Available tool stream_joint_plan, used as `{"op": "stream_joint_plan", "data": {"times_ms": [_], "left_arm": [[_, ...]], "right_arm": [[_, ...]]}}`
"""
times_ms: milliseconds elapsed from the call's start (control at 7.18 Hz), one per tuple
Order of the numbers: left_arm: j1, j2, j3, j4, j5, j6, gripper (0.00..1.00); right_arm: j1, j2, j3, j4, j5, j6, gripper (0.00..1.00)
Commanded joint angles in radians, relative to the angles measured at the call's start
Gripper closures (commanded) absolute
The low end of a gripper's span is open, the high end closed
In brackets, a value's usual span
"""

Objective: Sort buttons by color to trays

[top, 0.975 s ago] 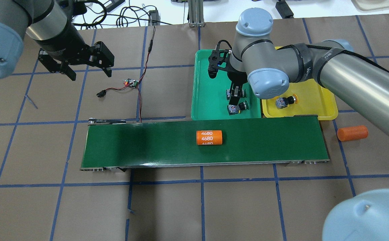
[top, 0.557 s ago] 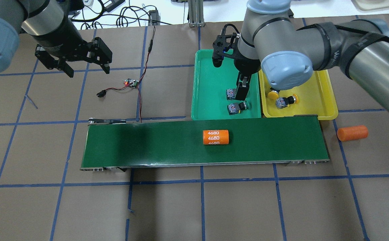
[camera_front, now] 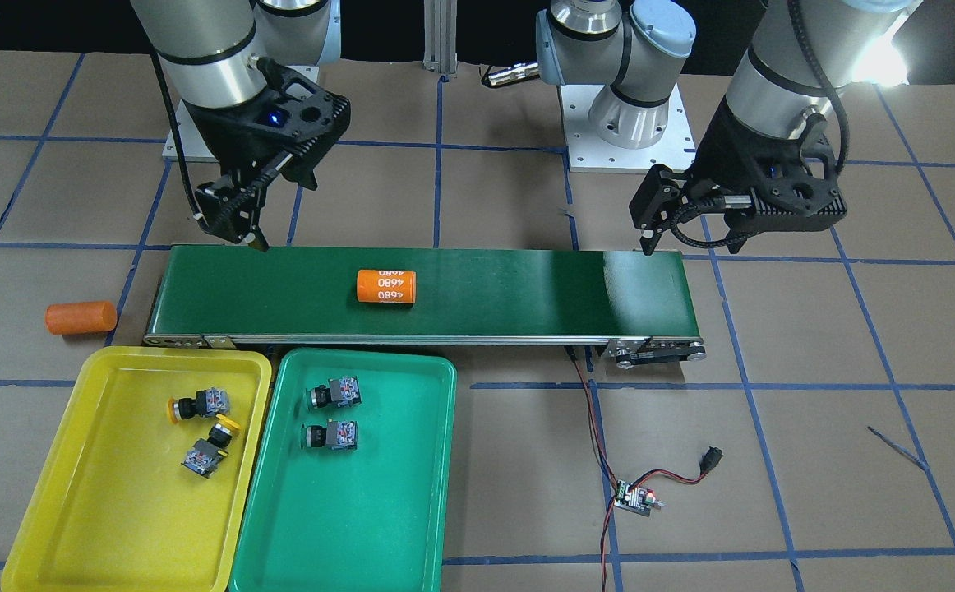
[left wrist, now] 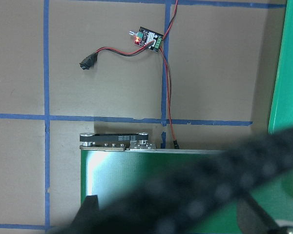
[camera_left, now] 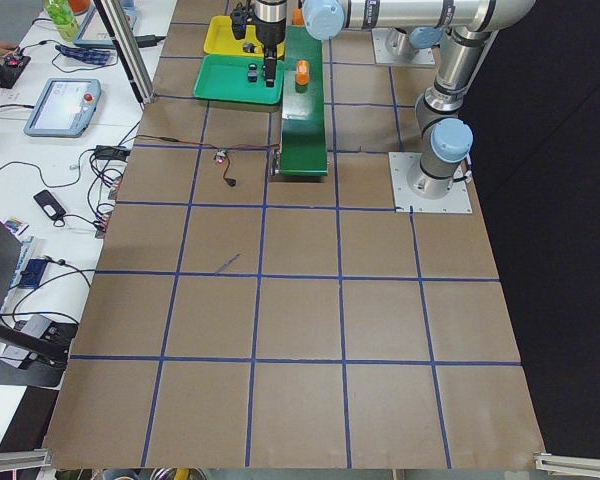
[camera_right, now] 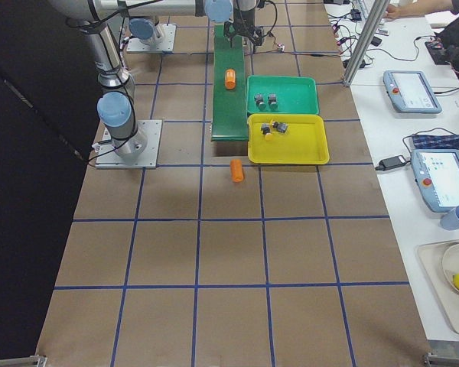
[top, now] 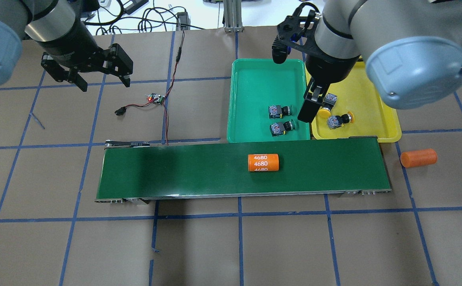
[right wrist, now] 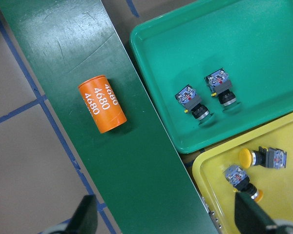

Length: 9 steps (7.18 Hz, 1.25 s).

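Observation:
Two green-capped buttons (top: pixel 279 111) (top: pixel 282 128) lie on their sides in the green tray (top: pixel 255 79). Two yellow-capped buttons (top: pixel 328 104) (top: pixel 339 120) lie in the yellow tray (top: pixel 370 115). The right wrist view shows all of them, green (right wrist: pixel 193 102) and yellow (right wrist: pixel 263 157). My right gripper (top: pixel 291 88) is open and empty, raised above the seam between the trays and the belt. My left gripper (top: pixel 105 85) is open and empty, high over the table at the far left, away from both trays.
An orange cylinder (top: pixel 263 163) marked 4680 lies on the long dark-green conveyor belt (top: pixel 175 171) in front of the trays. A second orange cylinder (top: pixel 418 157) lies on the table beyond the belt's right end. A small circuit board (top: pixel 155 98) with red-black wires lies left of the green tray.
My right gripper has risen from low inside the green tray and drawn back, open. The orange cylinder has ridden to the right on the belt. My left gripper shifted slightly, then stayed.

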<state>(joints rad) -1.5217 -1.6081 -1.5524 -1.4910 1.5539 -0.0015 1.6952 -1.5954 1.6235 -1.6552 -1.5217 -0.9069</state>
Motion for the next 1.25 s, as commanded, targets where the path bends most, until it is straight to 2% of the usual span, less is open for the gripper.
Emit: {"op": "stream_joint_plan", "data": {"times_ms": [0,279,418,557,1115], "left_arm": [[0.000,-0.001,0.000,0.000,-0.002,0.000,0.00],[0.000,-0.001,-0.001,0.000,-0.002,0.000,0.00],[0.000,-0.001,-0.002,0.000,-0.002,0.000,0.00],[0.000,-0.001,0.000,0.000,-0.003,0.000,0.00],[-0.002,0.005,0.000,0.000,-0.002,0.000,0.00]], "right_arm": [[-0.063,-0.052,-0.002,0.073,-0.002,0.261,0.00],[-0.063,-0.072,0.006,0.072,-0.003,0.900,0.00],[-0.063,-0.075,0.007,0.081,-0.014,1.019,0.00],[-0.062,-0.087,0.007,0.077,-0.049,1.030,0.00],[-0.065,-0.087,0.003,0.064,-0.038,1.037,0.00]]}}
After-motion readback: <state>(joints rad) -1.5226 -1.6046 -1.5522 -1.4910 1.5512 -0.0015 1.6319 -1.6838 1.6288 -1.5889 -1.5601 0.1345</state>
